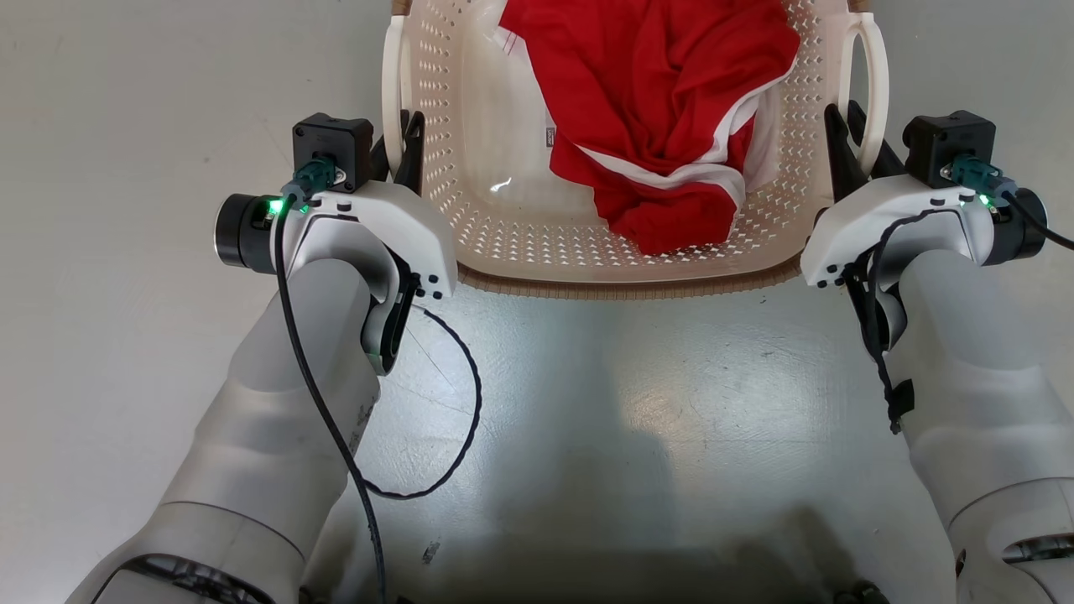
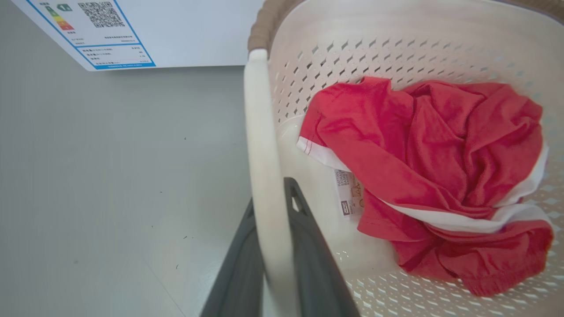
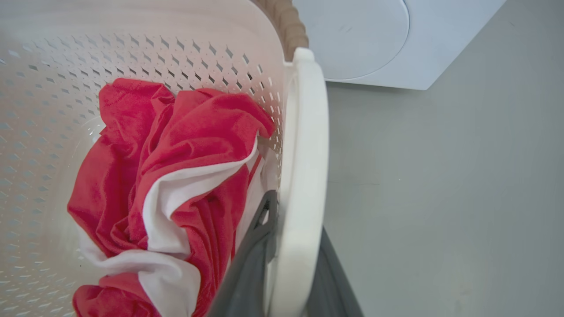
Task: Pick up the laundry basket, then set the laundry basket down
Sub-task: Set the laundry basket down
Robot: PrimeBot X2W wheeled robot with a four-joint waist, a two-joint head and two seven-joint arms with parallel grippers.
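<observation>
Handles [image 1: 392, 84] of the laundry basket [image 1: 503, 231] sit clamped in left end effector [image 1: 404, 143] and right end effector [image 1: 846, 138]; keep both level, since lift-off looks uncertain.

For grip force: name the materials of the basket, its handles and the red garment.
Laundry basket: cream moulded plastic, glossy; punched holes, a glint. Handles: smooth white plastic, likely. Red garment: soft matte fabric, probably knit; it folds and crumples.

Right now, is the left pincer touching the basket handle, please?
Touching. The left wrist view shows the left pincer clamping the laundry basket's handle, a dark finger against each side.
</observation>
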